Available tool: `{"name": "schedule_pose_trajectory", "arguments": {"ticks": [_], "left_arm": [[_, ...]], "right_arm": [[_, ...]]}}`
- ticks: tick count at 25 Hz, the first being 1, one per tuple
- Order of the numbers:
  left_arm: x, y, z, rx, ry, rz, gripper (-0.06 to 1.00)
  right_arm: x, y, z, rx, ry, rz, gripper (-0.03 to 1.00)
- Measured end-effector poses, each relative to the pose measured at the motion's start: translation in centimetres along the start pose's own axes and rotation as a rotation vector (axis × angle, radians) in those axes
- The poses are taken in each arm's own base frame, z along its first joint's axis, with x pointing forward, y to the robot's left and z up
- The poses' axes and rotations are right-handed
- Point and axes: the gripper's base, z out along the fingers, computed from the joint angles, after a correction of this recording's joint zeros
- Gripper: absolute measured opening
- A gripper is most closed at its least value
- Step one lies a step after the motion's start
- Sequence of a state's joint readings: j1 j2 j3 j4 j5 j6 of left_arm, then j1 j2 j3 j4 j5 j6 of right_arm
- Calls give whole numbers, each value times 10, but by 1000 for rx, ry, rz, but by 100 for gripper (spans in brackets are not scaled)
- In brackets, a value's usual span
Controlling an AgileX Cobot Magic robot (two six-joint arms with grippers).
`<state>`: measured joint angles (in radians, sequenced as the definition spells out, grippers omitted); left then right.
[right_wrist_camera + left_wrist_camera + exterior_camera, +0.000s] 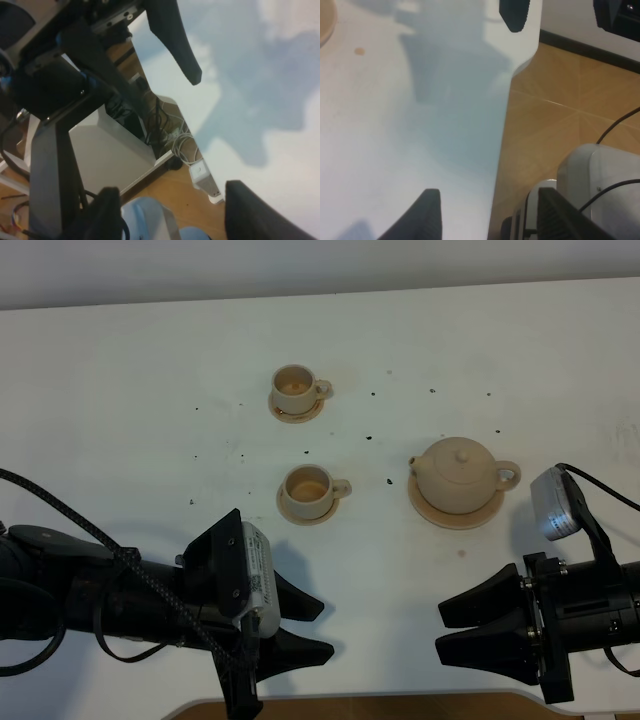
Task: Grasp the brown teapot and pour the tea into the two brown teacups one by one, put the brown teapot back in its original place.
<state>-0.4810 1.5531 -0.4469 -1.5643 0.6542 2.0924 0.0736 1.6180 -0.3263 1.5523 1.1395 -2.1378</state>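
The brown teapot (458, 476) sat upright on its wide saucer (428, 510) toward the bench's (120, 390) right edge, well apart from the right claw (443, 630), which hung part open and empty by the front edge. The left claw (326, 630) hung part open there too, just short of the near teacup (308, 490).

Tan saucer (324, 22): mere sliver, L wrist

Brown teapot (458, 476) on wide saucer (432, 510); far teacup (295, 390), near teacup (308, 490) left of it; left claw (326, 629), right claw (441, 630) part open.
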Motion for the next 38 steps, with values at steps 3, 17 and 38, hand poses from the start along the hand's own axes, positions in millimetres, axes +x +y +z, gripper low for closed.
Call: {"name": "schedule_pose_trajectory", "arguments": {"ticks": [3, 17, 38], "left_arm": [[0, 0, 0, 0, 0, 0, 44], [-1, 3, 0, -36, -4, -19, 44], [-89, 4, -92, -464, -41, -380, 43]], "right_arm": [[0, 0, 0, 0, 0, 0, 48], [-1, 0, 0, 1, -1, -1, 48], [-93, -48, -15, 185, 37, 99, 48]]}}
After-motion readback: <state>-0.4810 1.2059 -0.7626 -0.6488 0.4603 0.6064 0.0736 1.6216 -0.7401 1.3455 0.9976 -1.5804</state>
